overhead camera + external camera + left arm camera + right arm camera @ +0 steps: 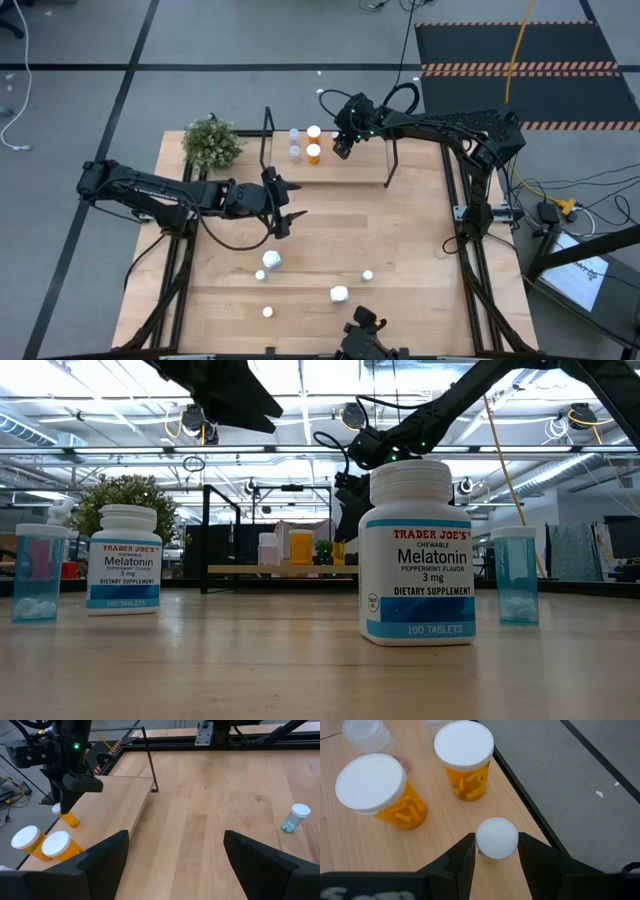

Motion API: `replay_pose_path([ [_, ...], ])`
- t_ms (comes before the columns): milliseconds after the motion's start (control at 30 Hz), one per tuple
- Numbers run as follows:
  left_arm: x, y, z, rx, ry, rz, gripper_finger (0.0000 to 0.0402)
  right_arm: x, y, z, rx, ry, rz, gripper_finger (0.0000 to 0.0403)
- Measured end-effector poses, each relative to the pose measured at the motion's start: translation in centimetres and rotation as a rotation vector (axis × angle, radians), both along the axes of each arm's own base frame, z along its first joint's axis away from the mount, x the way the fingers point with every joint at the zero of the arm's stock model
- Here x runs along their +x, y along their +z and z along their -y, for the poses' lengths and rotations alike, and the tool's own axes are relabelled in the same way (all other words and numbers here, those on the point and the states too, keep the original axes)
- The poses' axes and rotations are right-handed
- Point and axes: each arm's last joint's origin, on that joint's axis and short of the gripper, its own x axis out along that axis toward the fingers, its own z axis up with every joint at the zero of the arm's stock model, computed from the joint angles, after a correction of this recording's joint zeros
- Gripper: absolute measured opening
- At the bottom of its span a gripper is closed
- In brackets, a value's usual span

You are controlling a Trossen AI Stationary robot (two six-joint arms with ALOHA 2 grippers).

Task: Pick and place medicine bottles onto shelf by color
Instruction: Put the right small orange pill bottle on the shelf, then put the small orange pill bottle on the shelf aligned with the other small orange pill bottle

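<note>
Closest to the low camera there's a white Melatonin bottle (417, 550) standing upright on the table (400, 230), a second one (124, 558) further back, and a blue vial on either side, one (39, 572) off one way and one (515, 575) off the other. From above you can count five white caps scattered across the near half of the table, so plenty is left to sort.

Mid-table, the left gripper (283, 207) hangs over bare wood with its fingers spread wide and nothing in them. The loose bottles sit on the near side of it, so if another pickup comes next, that arm looks like the handier one.

Further back is the shelf (350, 168). Two clear vials and two orange bottles (380, 790) (465, 757) already stand near its left end, by the plant (212, 143). The right gripper (495, 851) is right there, pointing down, with a small white-capped orange bottle (496, 838) upright between its fingers, beside the other orange ones and close to the shelf's far edge. I can't tell for sure if the fingers are pinching the cap or have just let go; there's barely any gap. Its axis is vertical, so my guess is the way out is straight up, or it'll tip toward that edge.
</note>
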Motion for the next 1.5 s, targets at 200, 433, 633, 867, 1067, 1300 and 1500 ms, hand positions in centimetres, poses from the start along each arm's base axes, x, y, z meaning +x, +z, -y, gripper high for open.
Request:
replay_pose_path([
  [200,0.0,0.0,0.0,0.0,0.0,0.0,0.0328,0.0,0.0,0.0,-0.001,0.001,-0.001,0.0143],
  [433,0.0,0.0,0.0,0.0,0.0,0.0,0.0328,0.3,0.2,0.1,-0.014,-0.005,0.032,0.0143],
  [633,0.0,0.0,0.0,0.0,0.0,0.0,0.0328,0.4,0.4,0.0,-0.02,-0.007,0.05,0.0144],
  [867,0.0,0.0,0.0,0.006,-0.003,-0.003,0.0328,0.1,1.1,-0.2,-0.022,-0.007,0.052,0.0144],
  [1067,0.0,0.0,0.0,0.003,-0.001,-0.003,0.0328,-0.9,4.2,-1.6,-0.028,0.001,0.068,0.0144],
  [1300,0.0,0.0,0.3,-0.019,0.0,0.005,0.0328,-2.7,8.1,-6.0,0.0,0.069,0.033,0.0144],
  [1500,0.0,0.2,1.2,-0.025,-0.034,0.027,0.0328,-5.7,9.4,-12.0,0.01,0.166,0.038,0.0144],
])
